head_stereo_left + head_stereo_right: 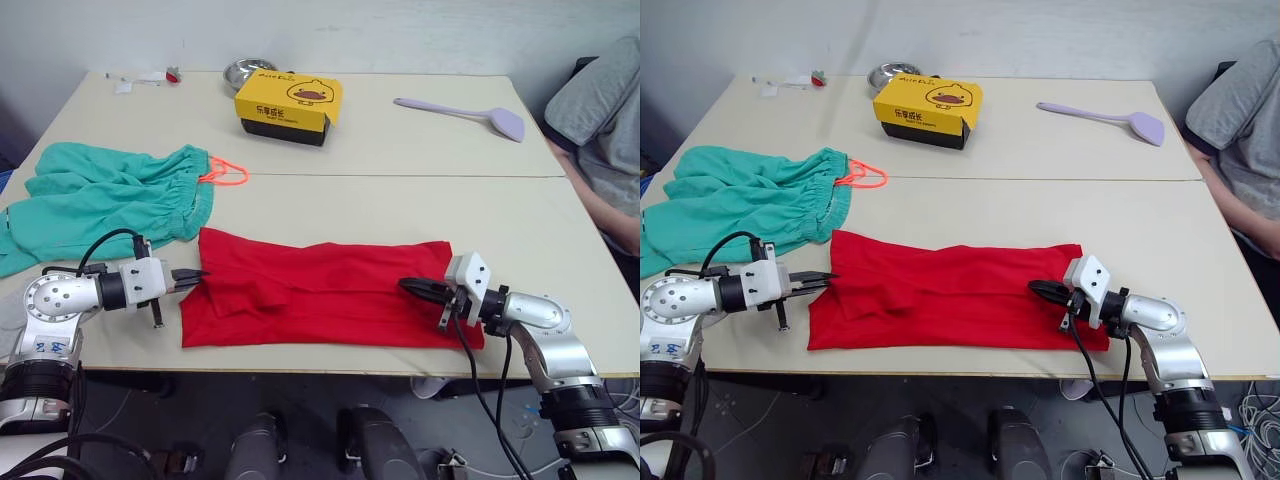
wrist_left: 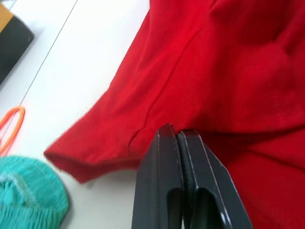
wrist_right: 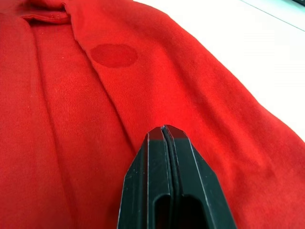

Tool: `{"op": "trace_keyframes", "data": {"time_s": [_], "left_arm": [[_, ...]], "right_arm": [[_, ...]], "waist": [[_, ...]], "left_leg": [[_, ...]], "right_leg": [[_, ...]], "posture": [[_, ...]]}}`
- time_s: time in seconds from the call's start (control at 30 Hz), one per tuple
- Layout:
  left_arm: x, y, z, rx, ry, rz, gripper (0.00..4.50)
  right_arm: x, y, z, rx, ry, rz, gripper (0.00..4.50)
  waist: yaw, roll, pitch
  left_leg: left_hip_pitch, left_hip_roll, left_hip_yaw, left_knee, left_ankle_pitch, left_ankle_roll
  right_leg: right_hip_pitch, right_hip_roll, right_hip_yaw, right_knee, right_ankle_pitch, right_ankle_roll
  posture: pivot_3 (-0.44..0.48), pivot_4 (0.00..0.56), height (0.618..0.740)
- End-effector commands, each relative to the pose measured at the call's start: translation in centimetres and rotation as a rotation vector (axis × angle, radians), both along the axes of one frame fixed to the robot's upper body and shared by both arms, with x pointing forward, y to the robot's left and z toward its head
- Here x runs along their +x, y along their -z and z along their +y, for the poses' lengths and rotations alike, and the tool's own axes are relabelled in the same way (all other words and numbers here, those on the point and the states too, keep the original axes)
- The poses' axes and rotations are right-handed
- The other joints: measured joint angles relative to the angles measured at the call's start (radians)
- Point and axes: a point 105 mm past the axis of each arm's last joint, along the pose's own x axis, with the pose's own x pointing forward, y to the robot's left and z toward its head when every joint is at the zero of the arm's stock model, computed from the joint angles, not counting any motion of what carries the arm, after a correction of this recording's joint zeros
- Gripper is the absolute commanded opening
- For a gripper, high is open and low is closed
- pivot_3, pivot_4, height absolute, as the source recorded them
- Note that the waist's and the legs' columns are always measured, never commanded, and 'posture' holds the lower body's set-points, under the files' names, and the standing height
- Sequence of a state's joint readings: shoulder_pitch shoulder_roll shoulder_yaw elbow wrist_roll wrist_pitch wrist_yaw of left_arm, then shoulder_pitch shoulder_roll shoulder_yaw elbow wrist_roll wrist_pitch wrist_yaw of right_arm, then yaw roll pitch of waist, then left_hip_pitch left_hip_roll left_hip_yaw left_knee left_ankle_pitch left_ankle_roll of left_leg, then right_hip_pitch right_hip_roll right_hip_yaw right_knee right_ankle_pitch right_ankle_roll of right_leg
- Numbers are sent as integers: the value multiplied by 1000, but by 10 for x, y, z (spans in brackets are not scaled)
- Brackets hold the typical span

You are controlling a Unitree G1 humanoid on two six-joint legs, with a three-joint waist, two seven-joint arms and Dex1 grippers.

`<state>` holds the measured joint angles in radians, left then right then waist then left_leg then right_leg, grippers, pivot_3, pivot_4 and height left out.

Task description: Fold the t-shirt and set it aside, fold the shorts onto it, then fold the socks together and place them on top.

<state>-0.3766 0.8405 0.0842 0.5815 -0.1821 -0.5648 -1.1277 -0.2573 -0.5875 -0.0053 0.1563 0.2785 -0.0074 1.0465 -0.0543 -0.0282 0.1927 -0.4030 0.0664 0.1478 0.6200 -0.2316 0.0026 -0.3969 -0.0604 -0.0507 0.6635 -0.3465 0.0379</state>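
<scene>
Nearest me, the red t-shirt (image 1: 320,290) lay flat along the near edge of the pale table (image 1: 420,200), folded into a long band running from 9 o'clock to 3 o'clock.

My left gripper (image 1: 192,277) sat at the shirt's 9 o'clock end, tips at the cloth edge. In the left wrist view its fingers (image 2: 164,191) were pressed together; I could not tell whether any cloth was pinched between them. A short sleeve stuck out just beside those tips.

My right gripper (image 1: 418,288) rested on the shirt's 3 o'clock end, pointing toward the left one. In the right wrist view its fingers (image 3: 190,191) were also pressed together over the red cloth, near a round darker patch (image 3: 114,55) on the fabric.

Farther out, at about 10 o'clock from the shirt, the teal-green shorts (image 1: 110,195) lay crumpled, just beside the shirt's far left corner, with the neon-orange drawstring (image 1: 225,172) looping out from the waistband.

Beyond that, toward 12 o'clock, stood a yellow box with a duck picture (image 1: 288,107), and a metal bowl (image 1: 245,72) behind it. A lilac spatula (image 1: 470,115) lay at about 1 o'clock. A person in a grey sleeve (image 1: 600,130) sat at the table's 3 o'clock side.
</scene>
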Motion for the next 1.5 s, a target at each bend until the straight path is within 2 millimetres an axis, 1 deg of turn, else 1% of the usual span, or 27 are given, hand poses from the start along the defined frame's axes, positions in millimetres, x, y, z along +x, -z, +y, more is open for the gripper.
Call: {"op": "trace_keyframes", "data": {"time_s": [0.03,0.17,0.37,0.47,0.5,0.53,0.6,0.7,0.77,0.8,0.83,0.87,0.93,1.03,1.1,1.17,1.23,1.33,1.43,1.5], "left_arm": [[2,-10,16,-38,-69,-18,23],[6,-11,18,-79,-99,-9,23],[7,-5,23,-54,-119,14,23],[4,-8,21,-144,-113,73,23],[2,-8,21,-162,-109,101,386],[-1,-7,21,-173,-107,134,582],[-6,-8,25,-182,-120,165,1205],[-11,-18,31,-245,-153,168,2227],[-17,-28,36,-335,-181,203,2842],[-19,-33,38,-377,-194,217,2842],[-20,-42,37,-449,-216,222,2842],[-22,-47,31,-492,-205,222,2842],[-25,-46,17,-494,-195,232,2842],[-35,-35,-6,-415,-128,231,2842],[-40,-27,-15,-369,-102,233,2842],[-47,-16,-23,-278,-62,235,2842],[-48,-7,-28,-205,-51,230,2842],[-39,-2,-33,-185,-83,208,2842],[-31,6,-30,-158,-138,200,2842],[-30,13,-27,-128,-152,215,2842]], "right_arm": [[-1,-11,1,17,-8,-39,0],[-2,-11,1,15,-9,-34,0],[-3,-10,1,16,-9,-30,0],[-4,-10,2,18,-11,-28,0],[-4,-10,2,18,-11,-27,0],[-5,-10,2,18,-12,-27,0],[-6,-10,3,20,-14,-28,0],[-8,-13,2,29,-24,-29,0],[-11,-16,2,47,-43,-32,0],[-13,-18,3,57,-54,-34,0],[-16,-21,4,73,-73,-32,0],[-18,-23,7,84,-88,-32,0],[-20,-23,12,90,-103,-30,0],[-19,-21,19,91,-112,-26,0],[-19,-20,22,91,-117,-23,0],[-19,-19,24,90,-123,-19,0],[-18,-19,24,90,-124,-16,0],[-18,-18,25,87,-125,-11,0],[-17,-17,26,88,-125,-9,0],[-17,-17,27,90,-125,-10,0]], "waist": [[0,0,0],[1,0,0],[0,0,0],[0,0,0],[0,0,0],[0,0,0],[-1,0,0],[-2,0,0],[-1,0,0],[-1,0,0],[-2,0,0],[-2,0,0],[-1,0,0],[0,0,0],[0,0,0],[0,0,0],[-1,0,0],[1,0,0],[2,0,0],[-1,0,0]], "left_leg": [[0,0,0,0,0,0],[0,0,0,0,0,0],[0,0,0,0,0,0],[0,0,0,0,0,0],[0,0,0,0,0,0],[0,0,0,0,0,0],[0,0,0,0,0,0],[0,0,0,0,0,0],[0,0,-1,0,0,0],[0,0,-1,0,0,0],[0,0,-1,1,0,0],[0,0,-1,1,0,0],[0,0,-2,1,0,0],[1,0,-2,1,0,0],[2,0,-2,1,0,0],[2,0,-2,0,0,-1],[2,0,-2,0,-1,-1],[2,0,-2,0,-2,-4],[1,0,-2,0,-2,-3],[1,0,-2,0,-1,-1]], "right_leg": [[0,0,0,0,0,0],[0,0,0,0,0,0],[0,0,0,0,0,0],[0,0,0,0,0,0],[0,0,0,0,0,0],[0,0,0,1,0,0],[0,0,0,1,0,0],[0,0,0,0,0,0],[0,0,0,1,0,0],[0,0,0,1,0,0],[0,0,0,1,0,0],[1,0,0,1,0,0],[2,-1,0,1,0,0],[3,-1,0,0,0,0],[3,-1,0,0,0,0],[3,-1,0,0,0,0],[2,-1,0,0,0,0],[2,-1,0,0,0,-1],[2,-1,0,0,0,-1],[2,-1,0,-1,0,-1]], "posture": [[0,150,740],[0,150,740],[0,150,740],[0,150,740],[0,150,740],[0,150,740],[0,150,740],[0,150,740],[0,150,740],[0,150,740],[0,150,740],[0,150,740],[0,150,740],[0,150,740],[0,150,740],[0,150,740],[0,150,740],[0,150,740],[0,150,740],[0,150,740]]}}
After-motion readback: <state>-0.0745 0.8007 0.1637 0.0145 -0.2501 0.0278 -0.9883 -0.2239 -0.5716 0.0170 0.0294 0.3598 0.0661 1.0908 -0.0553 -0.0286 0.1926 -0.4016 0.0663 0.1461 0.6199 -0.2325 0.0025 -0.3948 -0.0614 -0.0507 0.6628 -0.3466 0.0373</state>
